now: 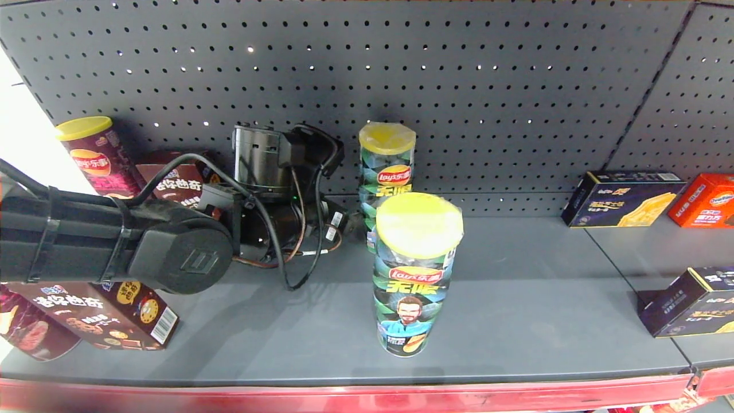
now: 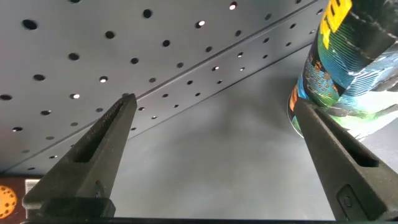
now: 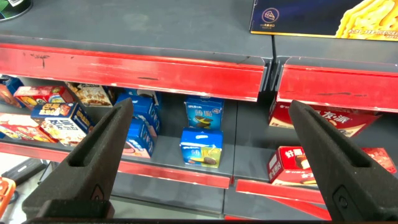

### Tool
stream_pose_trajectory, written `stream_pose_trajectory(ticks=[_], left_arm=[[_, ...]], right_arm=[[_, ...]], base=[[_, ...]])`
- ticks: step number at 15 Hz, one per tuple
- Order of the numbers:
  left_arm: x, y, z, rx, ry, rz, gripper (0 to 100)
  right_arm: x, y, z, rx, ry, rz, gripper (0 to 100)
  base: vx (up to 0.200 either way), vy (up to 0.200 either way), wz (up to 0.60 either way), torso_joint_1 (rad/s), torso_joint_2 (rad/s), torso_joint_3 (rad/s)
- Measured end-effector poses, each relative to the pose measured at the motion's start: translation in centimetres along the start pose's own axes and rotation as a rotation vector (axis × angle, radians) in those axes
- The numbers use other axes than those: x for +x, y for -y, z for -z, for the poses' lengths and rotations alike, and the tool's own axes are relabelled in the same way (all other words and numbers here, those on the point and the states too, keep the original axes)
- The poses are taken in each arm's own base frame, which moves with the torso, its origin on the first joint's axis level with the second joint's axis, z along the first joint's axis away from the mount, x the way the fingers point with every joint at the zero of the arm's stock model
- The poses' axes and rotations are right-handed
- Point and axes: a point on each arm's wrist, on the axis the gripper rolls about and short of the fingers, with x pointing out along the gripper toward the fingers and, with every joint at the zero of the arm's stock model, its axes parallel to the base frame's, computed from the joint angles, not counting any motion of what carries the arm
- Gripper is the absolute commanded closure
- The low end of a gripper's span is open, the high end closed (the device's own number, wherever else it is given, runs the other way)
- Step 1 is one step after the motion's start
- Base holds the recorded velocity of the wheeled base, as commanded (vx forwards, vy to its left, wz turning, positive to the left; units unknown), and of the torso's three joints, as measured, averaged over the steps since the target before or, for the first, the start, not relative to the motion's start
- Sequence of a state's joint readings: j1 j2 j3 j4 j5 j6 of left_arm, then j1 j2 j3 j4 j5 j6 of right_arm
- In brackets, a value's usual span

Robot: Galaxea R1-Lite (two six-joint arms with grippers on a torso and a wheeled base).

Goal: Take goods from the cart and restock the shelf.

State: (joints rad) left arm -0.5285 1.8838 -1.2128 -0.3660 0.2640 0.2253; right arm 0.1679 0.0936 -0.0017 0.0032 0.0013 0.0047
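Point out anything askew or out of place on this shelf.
The brown cookie box at the front left lies skewed to the shelf edge, while the front green can stands upright. Nothing looks spilled or damaged.

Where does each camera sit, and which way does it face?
Head view: on the head, facing down at the shelf; left arm shows.
Left wrist view: on that wrist, facing the pegboard; open left gripper shows.
Right wrist view: on that wrist, facing lower shelves; open right gripper shows.
Shared by head and left wrist: the rear chip can.
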Motion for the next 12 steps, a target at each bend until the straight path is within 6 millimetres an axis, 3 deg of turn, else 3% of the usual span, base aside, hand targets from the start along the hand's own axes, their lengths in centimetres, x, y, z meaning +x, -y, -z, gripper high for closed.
stream_pose_trajectory(ticks=[7, 12], left_arm=[[-0.7, -0.3, -0.7, 0.0, 0.023, -0.003, 0], [-5.7, -2.3, -3.4, -0.043, 0.137, -0.027, 0]], right_arm=[[0.0, 0.0, 0.0, 0.0, 0.0, -0.001, 0], [0.0, 0.0, 0.0, 0.0, 0.0, 0.0, 0]], base=[[0.0, 0.0, 0.0, 0.0, 0.0, 0.0], [0.0, 0.0, 0.0, 0.0, 0.0, 0.0]])
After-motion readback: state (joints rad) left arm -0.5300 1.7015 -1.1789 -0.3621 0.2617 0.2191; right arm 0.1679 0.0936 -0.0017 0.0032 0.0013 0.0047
